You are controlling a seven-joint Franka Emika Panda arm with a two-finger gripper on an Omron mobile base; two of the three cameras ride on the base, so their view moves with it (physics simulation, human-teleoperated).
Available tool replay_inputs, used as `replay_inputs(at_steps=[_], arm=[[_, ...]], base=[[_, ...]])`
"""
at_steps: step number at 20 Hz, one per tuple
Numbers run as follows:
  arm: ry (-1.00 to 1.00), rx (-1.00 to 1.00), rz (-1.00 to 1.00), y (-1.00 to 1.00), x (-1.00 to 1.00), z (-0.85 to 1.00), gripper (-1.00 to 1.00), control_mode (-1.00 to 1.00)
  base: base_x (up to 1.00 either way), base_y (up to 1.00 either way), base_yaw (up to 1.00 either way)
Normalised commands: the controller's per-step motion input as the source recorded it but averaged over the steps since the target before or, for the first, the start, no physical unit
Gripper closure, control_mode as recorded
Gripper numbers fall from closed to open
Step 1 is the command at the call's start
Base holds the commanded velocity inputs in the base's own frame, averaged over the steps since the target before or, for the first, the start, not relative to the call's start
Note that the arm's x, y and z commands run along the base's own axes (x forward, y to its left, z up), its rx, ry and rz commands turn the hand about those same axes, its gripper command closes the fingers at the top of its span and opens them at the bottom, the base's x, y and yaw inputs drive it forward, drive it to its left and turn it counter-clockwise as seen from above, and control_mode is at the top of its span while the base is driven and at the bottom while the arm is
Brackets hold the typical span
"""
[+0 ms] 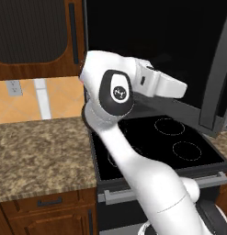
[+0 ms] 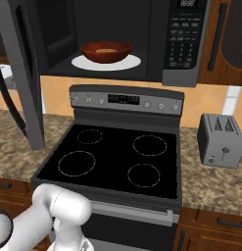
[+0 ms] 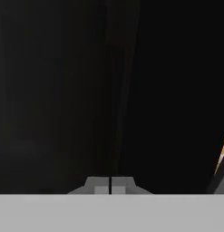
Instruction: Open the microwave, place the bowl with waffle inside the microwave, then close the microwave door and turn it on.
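Reddish-brown wood marks the bowl (image 2: 106,51), which already sits on the white turntable (image 2: 83,63) inside the microwave (image 2: 157,44), with the tan waffle (image 2: 107,50) lying in it, so the placing looks done and the step in hand is judged to be shutting the door (image 2: 25,73). In the right base view the door hangs wide open at about nine o'clock from the cavity, its edge standing over the stove (image 2: 117,157) and the granite bench (image 1: 36,151). In the hand view the pincer (image 3: 110,185) has its two light grey tips drawn together with nothing between them, facing a black surface that is probably the door glass, though it is too dark to be sure. In the left base view the arm reaches up at about eleven o'clock toward that dark panel. To do this well, I would push with the closed tips against the door's outer face, near the free edge rather than near the hinge, and follow the door's arc so the push stays square to the panel. The wrist should stay clear of the cavity as the gap narrows. A glancing push could slip off the glass. Afterwards the button panel (image 2: 182,34), at three o'clock from the bowl, needs a press.
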Motion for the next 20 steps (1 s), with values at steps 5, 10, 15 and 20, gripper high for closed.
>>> replay_inputs(at_steps=[5, 10, 15, 20], arm=[[0.03, 0.35, 0.18, -0.98, 0.66, 0.05, 1.0, -1.0], [0.0, 0.14, 0.52, -0.74, 0.99, 0.0, 1.0, -1.0], [-0.1, 0.07, 0.64, -0.52, 1.0, -0.07, 1.0, -1.0], [-0.46, 0.0, 0.53, -0.35, 1.0, -0.34, 1.0, -1.0]], base=[[0.0, 0.0, 0.0], [0.0, 0.0, 0.0], [0.0, 0.0, 0.0], [0.0, 0.0, 0.0]])
